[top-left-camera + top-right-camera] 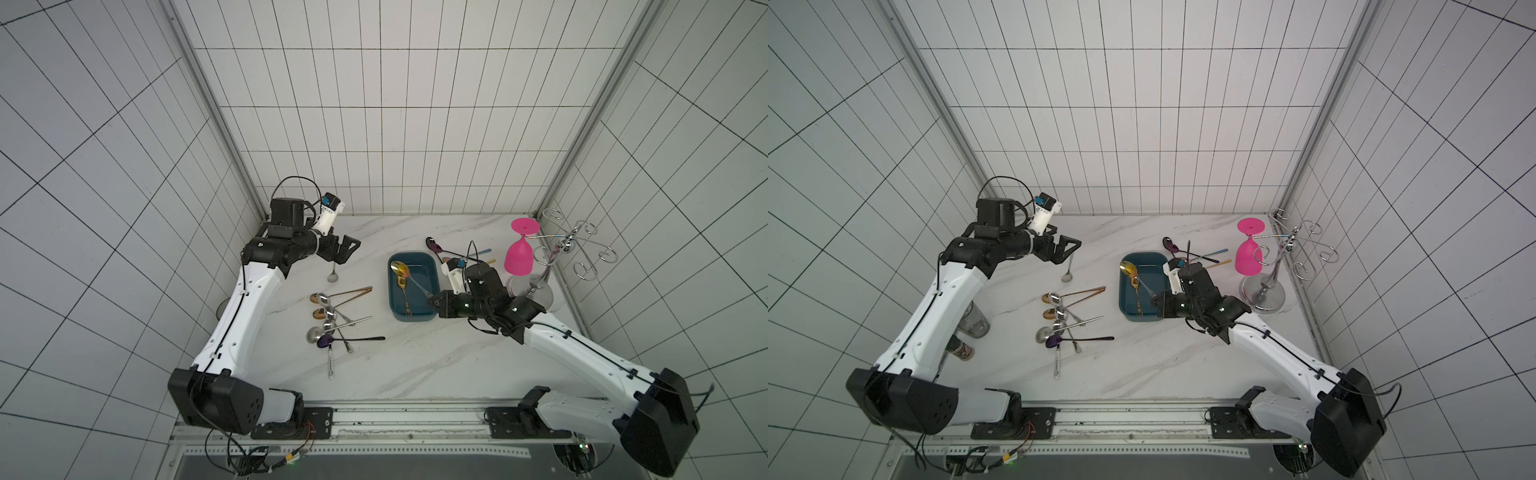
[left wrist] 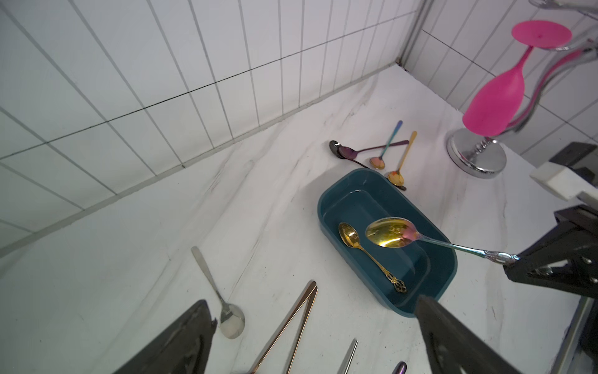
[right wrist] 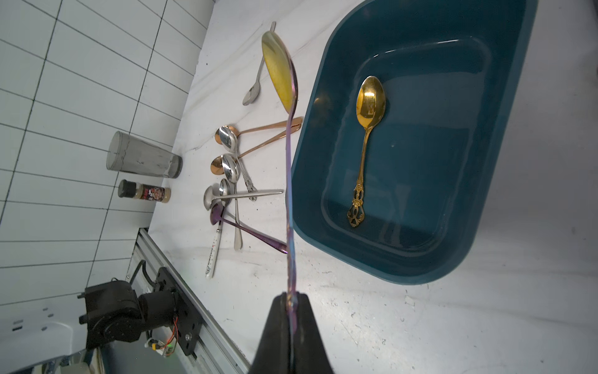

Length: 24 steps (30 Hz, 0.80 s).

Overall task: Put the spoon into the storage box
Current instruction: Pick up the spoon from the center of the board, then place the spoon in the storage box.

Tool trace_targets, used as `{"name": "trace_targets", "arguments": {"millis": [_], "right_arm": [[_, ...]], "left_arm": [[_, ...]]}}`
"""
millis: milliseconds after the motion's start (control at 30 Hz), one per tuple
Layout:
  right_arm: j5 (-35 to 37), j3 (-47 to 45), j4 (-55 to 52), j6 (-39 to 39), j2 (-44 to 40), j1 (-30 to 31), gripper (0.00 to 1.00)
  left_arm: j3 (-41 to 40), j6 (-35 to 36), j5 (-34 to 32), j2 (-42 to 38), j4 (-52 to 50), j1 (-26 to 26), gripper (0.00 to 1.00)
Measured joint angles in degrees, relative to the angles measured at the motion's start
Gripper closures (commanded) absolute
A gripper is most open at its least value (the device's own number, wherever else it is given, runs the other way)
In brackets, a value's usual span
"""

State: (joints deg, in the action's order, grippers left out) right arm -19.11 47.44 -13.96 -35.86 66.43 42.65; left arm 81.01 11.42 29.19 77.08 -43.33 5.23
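Note:
My right gripper (image 1: 433, 300) (image 1: 1156, 301) (image 3: 293, 296) is shut on the handle end of an iridescent spoon (image 1: 401, 270) (image 1: 1128, 269) (image 2: 388, 233) (image 3: 280, 71) with a yellow-gold bowl. The spoon hangs in the air over the dark teal storage box (image 1: 419, 270) (image 1: 1152, 266) (image 2: 362, 200) (image 3: 437, 162). A small ornate gold spoon (image 1: 404, 291) (image 2: 351, 234) (image 3: 370, 100) lies flat inside the box. My left gripper (image 1: 348, 249) (image 1: 1068, 247) (image 2: 314, 302) stands open and empty at the back left, above a plain silver spoon (image 1: 332, 276) (image 2: 231, 320) on the counter.
A heap of several spoons (image 1: 332, 320) (image 3: 229, 175) lies left of the box, and a few more spoons (image 1: 436, 247) (image 2: 382, 155) lie behind it. A pink goblet (image 1: 519, 257) hangs upside down on a chrome rack (image 1: 540, 286). A glass tumbler (image 3: 142, 155) and a spice jar (image 3: 144, 191) stand at the left wall.

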Motion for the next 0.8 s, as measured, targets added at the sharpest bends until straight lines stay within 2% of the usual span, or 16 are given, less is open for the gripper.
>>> {"name": "trace_targets", "arguments": {"millis": [200,300,567,800], "right_arm": [[2.3,-3.3,3.8,-9.6,-1.9,-1.9,1.00],[4.3,-3.3,4.4,-13.7,-2.0,-2.2,1.00],[10.2,-4.3,7.8,-24.7,-2.6,-1.1,1.00],[17.2,-7.2,12.4,-36.3,-4.9,2.6,1.00]], "left_arm": [[-10.0,-10.5,1.4,-5.2,8.2,-8.9,0.01],[-11.8,-13.3,0.5,-7.7,10.1,-11.3,0.01],[-12.3,-17.1,-0.9,-10.9,13.9,-11.5,0.01],[-14.1,-20.6,-2.8,-10.8,14.4,-10.9,0.01]]}}
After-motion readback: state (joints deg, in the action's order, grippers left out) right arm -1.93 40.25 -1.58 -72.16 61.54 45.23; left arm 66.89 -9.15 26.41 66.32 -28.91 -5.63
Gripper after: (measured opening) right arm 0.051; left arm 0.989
